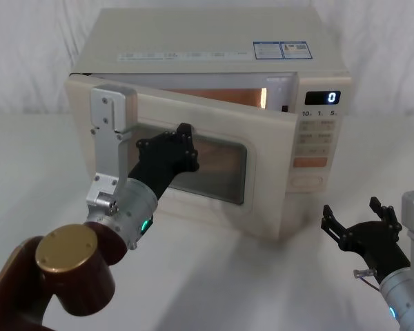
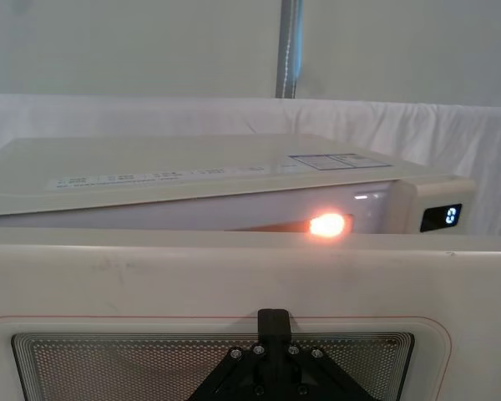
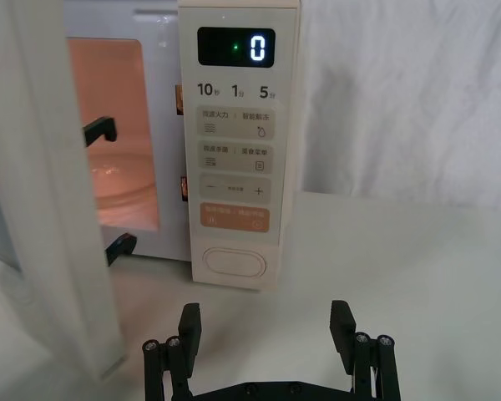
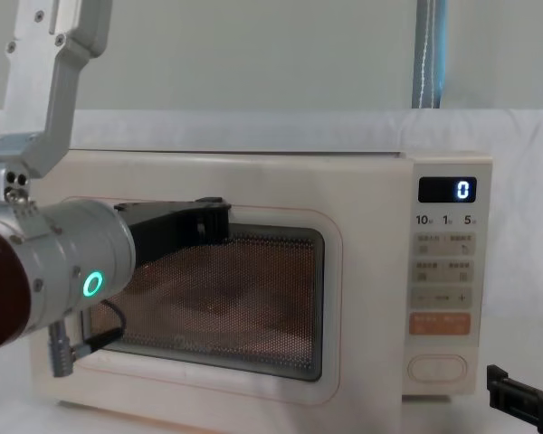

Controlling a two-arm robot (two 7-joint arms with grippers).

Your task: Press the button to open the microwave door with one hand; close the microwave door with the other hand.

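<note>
The cream microwave (image 1: 214, 41) stands on the white table, its inside lit orange. The microwave door (image 1: 269, 172) hangs ajar, its latch side swung out from the control panel. My left gripper (image 1: 185, 131) is shut with its fingertips against the upper part of the door's dark window (image 2: 108, 368); its tip (image 2: 273, 322) rests on the mesh, as the chest view also shows (image 4: 213, 217). The wide cream button (image 3: 232, 261) sits at the bottom of the panel (image 1: 306, 181). My right gripper (image 3: 266, 322) is open, low and a short way in front of the panel (image 1: 357, 212), touching nothing.
The display (image 3: 236, 47) reads 0. An orange key (image 3: 235, 217) sits just above the button. White cloth covers the table (image 1: 262, 289) and the backdrop. A metal pole (image 2: 289, 46) stands behind the oven.
</note>
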